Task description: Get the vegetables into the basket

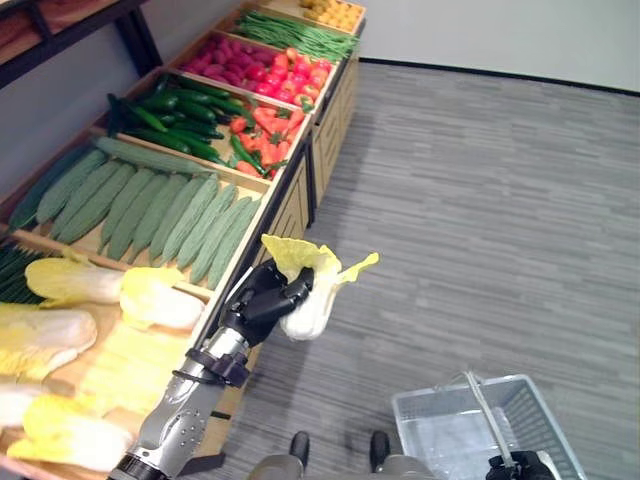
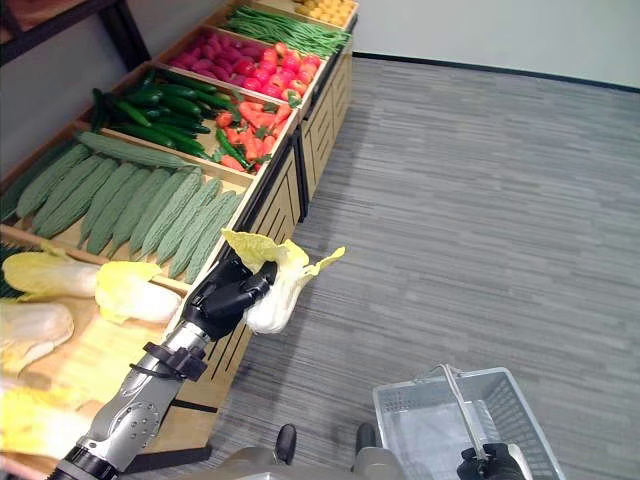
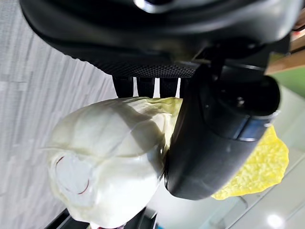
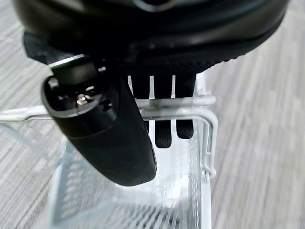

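Cabbage (image 1: 312, 292), pale at the stem and yellow at the leaf tips, sits in the left hand (image 1: 262, 300), whose fingers and thumb curl round its body, as the left wrist view shows clearly. That hand holds it in the air just off the front edge of the produce stand (image 1: 290, 200), over the grey floor (image 1: 480, 220), and well apart from the basket (image 1: 435, 432). The right hand (image 4: 119, 138) is closed round the basket's wire handle (image 4: 176, 102), carrying it low at the robot's right side. As far as the head views show, the basket looks empty, so I judge the task to be at its start: one cabbage is picked up and none delivered. What remains is to bring this cabbage across and drop it into the basket, then return for more. Plenty is left on the stand: more cabbages (image 1: 70, 282), ridged gourds (image 1: 150, 205), dark cucumbers (image 1: 175, 120), red peppers (image 1: 265, 125) and green beans (image 1: 295, 35).
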{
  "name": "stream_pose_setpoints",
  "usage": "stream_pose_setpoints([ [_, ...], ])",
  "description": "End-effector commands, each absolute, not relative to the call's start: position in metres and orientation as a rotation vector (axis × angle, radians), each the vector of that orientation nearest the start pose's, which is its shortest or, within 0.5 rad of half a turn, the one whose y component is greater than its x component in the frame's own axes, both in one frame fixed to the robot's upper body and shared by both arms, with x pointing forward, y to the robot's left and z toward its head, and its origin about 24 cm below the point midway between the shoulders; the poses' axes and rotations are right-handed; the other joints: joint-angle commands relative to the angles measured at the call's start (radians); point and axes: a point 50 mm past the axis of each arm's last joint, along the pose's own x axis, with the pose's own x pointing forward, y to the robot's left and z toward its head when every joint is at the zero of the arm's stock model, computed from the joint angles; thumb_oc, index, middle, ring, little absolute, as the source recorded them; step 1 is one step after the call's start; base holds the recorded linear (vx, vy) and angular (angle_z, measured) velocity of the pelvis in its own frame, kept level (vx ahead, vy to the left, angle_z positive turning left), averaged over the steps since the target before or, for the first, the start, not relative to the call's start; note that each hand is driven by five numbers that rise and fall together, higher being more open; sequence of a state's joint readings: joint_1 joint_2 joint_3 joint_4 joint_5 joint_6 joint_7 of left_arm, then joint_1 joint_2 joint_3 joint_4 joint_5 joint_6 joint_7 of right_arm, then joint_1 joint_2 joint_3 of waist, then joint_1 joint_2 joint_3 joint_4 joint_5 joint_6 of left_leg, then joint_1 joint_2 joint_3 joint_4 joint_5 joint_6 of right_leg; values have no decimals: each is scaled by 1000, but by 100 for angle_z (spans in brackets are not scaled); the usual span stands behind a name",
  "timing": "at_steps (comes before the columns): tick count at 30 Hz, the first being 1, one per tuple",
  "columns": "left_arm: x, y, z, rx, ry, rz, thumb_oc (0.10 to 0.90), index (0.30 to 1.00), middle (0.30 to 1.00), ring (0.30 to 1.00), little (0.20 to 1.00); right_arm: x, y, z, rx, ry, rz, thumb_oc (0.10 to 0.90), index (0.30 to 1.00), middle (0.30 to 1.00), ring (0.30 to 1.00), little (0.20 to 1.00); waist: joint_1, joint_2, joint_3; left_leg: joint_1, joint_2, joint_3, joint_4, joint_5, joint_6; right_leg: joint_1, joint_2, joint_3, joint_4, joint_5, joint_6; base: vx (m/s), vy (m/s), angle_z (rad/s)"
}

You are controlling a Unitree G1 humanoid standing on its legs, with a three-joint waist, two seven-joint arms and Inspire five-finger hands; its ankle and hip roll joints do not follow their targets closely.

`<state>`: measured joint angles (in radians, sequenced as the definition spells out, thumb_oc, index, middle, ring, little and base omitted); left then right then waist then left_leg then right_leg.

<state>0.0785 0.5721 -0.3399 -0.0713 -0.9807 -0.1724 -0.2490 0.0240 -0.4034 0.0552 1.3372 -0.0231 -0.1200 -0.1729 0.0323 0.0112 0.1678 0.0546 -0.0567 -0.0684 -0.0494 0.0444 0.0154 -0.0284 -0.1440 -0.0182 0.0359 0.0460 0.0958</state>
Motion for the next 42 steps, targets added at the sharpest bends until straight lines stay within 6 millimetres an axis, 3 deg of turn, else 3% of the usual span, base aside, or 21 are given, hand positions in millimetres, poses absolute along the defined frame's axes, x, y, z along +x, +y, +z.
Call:
stream_pose_setpoints([
  [1, 229, 169, 114, -473, -311, -581, 400, 300, 300, 300, 300, 92, -327, -125, -570, 1090, -341, 400, 300, 300, 300, 300, 20, -48, -33, -31, 19, 9, 76, -64, -21, -9, -53, 19, 60, 20, 81, -75, 139, -40],
  [4, 230, 172, 109, -477, -296, -555, 400, 300, 300, 300, 300, 102, -323, -124, -573, 1062, -328, 400, 300, 300, 300, 300, 26, -40, -16, -28, 26, 47, 60, -54, -9, -51, -54, 6, 104, 39, 90, -115, 92, -48],
  [7, 232, 174, 109, -447, -287, -547, 400, 300, 300, 300, 300, 106, -320, -124, -590, 1060, -314, 400, 300, 300, 300, 300, 51, -31, -12, -28, 52, 96, 34, -34, -15, -46, -123, -174, 177, 61, 84, -131, 11, -41],
  [10, 233, 175, 108, -441, -282, -543, 400, 300, 300, 300, 300, 103, -319, -126, -588, 1065, -308, 400, 300, 300, 300, 300, 48, -42, -27, -19, 55, 105, 17, -29, -23, -22, -126, -166, 122, 70, 89, 2, -74, -42],
  [14, 231, 183, 101, -406, -253, -511, 400, 300, 300, 300, 300, 96, -329, -122, -612, 1083, -327, 400, 300, 300, 300, 300, 66, -63, -71, -18, 84, 137, -24, 0, -67, 59, -107, -181, -92, 76, 100, 21, -212, -24],
  [21, 229, 183, 88, -412, -197, -482, 400, 300, 300, 300, 300, 112, -343, -109, -666, 1013, -340, 400, 300, 300, 300, 300, 56, -49, -77, -16, 123, 135, -38, 17, -96, 78, -77, -194, -123, 63, 94, 7, -138, -7],
  [26, 230, 187, 83, -296, -177, -455, 400, 300, 300, 300, 300, 141, -353, -88, -737, 887, -322, 400, 300, 300, 300, 300, 50, -40, -81, -10, 151, 140, -38, 22, -110, 83, -52, -194, -123, 51, 85, 12, -67, -4],
  [27, 231, 188, 82, -179, -171, -460, 400, 300, 300, 300, 300, 155, -357, -78, -775, 838, -310, 400, 300, 300, 300, 300, 49, -38, -85, -4, 158, 144, -38, 20, -112, 87, -49, -195, -123, 48, 85, 24, -49, -6],
  [28, 231, 188, 82, -178, -172, -459, 400, 300, 300, 300, 300, 155, -357, -78, -776, 838, -310, 400, 300, 300, 300, 300, 50, -37, -84, -3, 158, 144, -38, 20, -112, 87, -49, -194, -123, 48, 85, 42, -56, -3],
  [29, 233, 187, 90, 38, -200, -514, 400, 300, 300, 300, 300, 176, -361, -62, -841, 755, -280, 400, 300, 300, 300, 300, 49, -38, -89, 3, 165, 148, -38, 16, -116, 88, -43, -191, -123, 47, 83, 34, -34, -3],
  [31, 235, 186, 94, 123, -227, -530, 400, 300, 300, 300, 300, 183, -360, -57, -853, 720, -273, 400, 300, 300, 300, 300, 49, -38, -90, 6, 167, 149, -38, 13, -117, 90, -42, -190, -123, 45, 83, 29, -23, -4],
  [33, 240, 179, 101, 302, -275, -580, 400, 300, 300, 300, 300, 216, -352, -33, -893, 564, -236, 400, 300, 300, 300, 300, 44, -39, -96, 11, 171, 156, -38, 8, -120, 92, -39, -185, -123, 43, 84, 0, 0, 0],
  [34, 241, 179, 101, 302, -276, -580, 400, 300, 300, 300, 300, 216, -352, -33, -893, 564, -237, 400, 300, 300, 300, 300, 45, -38, -96, 11, 171, 156, -38, 8, -120, 92, -39, -184, -123, 43, 84, 0, 0, 0],
  [39, 245, 157, 121, 580, -439, -688, 400, 300, 300, 300, 300, 261, -324, 6, -854, 300, -182, 400, 300, 300, 300, 300, 35, -39, -103, 16, 173, 166, -38, -3, -121, 89, -39, -179, -123, 44, 85, 9, -2, -2],
  [42, 248, 143, 126, 672, -521, -719, 400, 300, 300, 300, 300, 272, -313, 17, -852, 230, -149, 400, 300, 300, 300, 300, 30, -41, -107, 19, 171, 168, -38, -8, -121, 90, -41, -176, -123, 44, 87, 14, 8, -3],
])
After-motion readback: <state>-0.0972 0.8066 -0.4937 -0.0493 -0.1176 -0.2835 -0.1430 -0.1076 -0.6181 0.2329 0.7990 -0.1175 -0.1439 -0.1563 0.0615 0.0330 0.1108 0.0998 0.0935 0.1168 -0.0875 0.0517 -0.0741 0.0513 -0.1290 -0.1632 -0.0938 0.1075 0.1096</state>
